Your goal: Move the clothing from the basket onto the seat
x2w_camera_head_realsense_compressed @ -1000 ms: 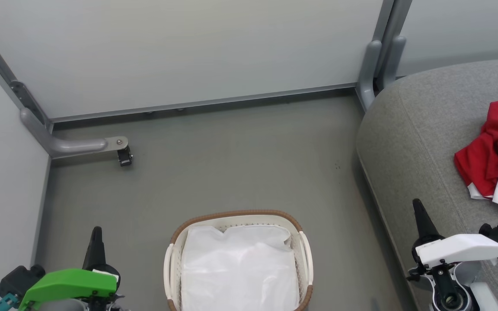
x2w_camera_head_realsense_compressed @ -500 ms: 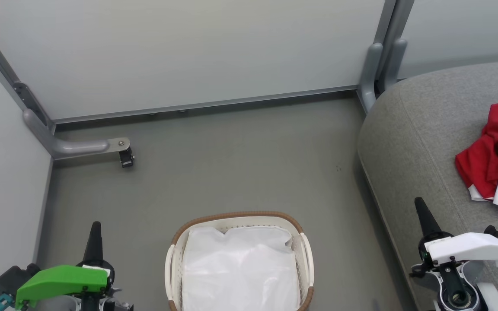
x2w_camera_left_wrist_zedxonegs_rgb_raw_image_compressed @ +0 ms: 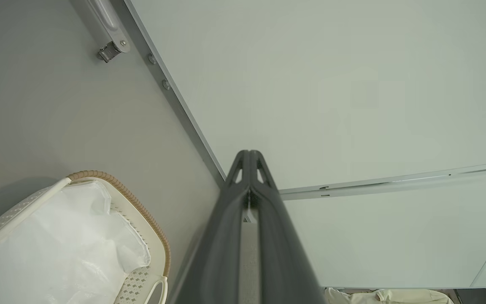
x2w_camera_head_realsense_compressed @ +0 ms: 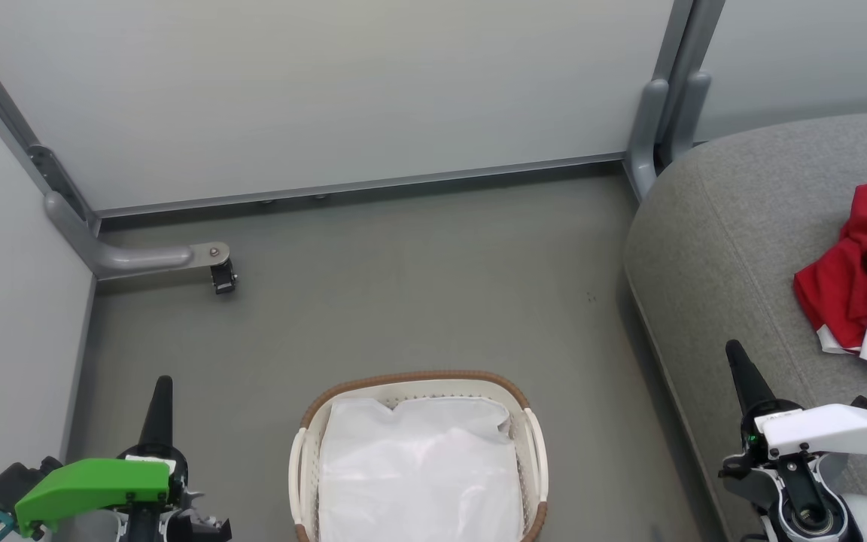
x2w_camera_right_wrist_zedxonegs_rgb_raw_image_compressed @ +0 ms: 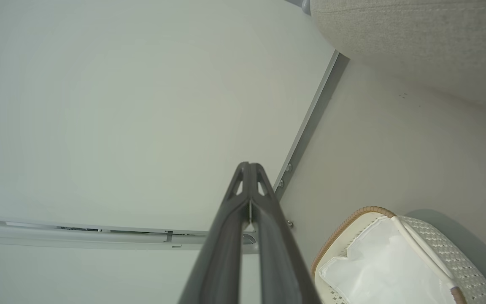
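Observation:
The red clothing (x2w_camera_head_realsense_compressed: pixel 866 275) with white bands lies crumpled on the grey seat (x2w_camera_head_realsense_compressed: pixel 734 226) at the right edge of the head view. On the floor at bottom centre stands the white basket (x2w_camera_head_realsense_compressed: pixel 305 444) with its brown rim; inside it I see just the white liner (x2w_camera_head_realsense_compressed: pixel 418 474). My left gripper (x2w_camera_head_realsense_compressed: pixel 161 384) is shut and empty, left of the basket. To the basket's right, over the seat's front edge, my right gripper (x2w_camera_head_realsense_compressed: pixel 736 350) is shut and empty too. Both wrist views show the fingers pressed together, left gripper (x2w_camera_left_wrist_zedxonegs_rgb_raw_image_compressed: pixel 249 154), right gripper (x2w_camera_right_wrist_zedxonegs_rgb_raw_image_compressed: pixel 249 165), with the basket (x2w_camera_left_wrist_zedxonegs_rgb_raw_image_compressed: pixel 141 211) (x2w_camera_right_wrist_zedxonegs_rgb_raw_image_compressed: pixel 344 228) off to one side.
Pale partition panels close the back and left, with a grey foot and black caster (x2w_camera_head_realsense_compressed: pixel 221 277) on the floor at left. A grey post (x2w_camera_head_realsense_compressed: pixel 655 120) stands beside the seat's far corner. Bare grey floor (x2w_camera_head_realsense_compressed: pixel 418 286) lies between basket and panels.
Both grippers have risen a little, still shut. The camera has shifted slightly. Clothing and basket have not moved.

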You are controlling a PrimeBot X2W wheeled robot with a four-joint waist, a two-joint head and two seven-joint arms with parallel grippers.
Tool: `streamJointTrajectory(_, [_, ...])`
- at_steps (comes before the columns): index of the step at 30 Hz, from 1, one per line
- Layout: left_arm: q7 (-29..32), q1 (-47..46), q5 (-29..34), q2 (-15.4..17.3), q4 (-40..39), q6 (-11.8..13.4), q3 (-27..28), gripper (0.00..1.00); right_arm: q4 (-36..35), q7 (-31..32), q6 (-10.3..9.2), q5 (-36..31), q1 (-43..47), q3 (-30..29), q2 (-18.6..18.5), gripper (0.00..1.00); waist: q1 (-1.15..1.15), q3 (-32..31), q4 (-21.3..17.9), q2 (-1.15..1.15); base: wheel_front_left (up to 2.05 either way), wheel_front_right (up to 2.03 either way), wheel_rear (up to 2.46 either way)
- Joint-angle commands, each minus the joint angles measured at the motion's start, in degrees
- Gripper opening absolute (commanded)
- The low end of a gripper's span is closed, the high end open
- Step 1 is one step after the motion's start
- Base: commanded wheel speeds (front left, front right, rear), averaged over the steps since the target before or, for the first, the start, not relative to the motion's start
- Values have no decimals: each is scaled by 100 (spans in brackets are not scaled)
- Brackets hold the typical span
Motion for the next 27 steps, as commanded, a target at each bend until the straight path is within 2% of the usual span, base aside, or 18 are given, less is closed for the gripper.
streamJointTrajectory(1, [40,-147,-153,36,-53,-47,26,0,-69,44,-1,137,68,-29,-33,0,0,-4,3,0,0,0,0])
streamJointTrajectory(27, [351,-218,-1291,43,-166,-129,156,0,-221,349,-2,1245,114,-164,-42,0,0,-78,52,0,0,0,0])
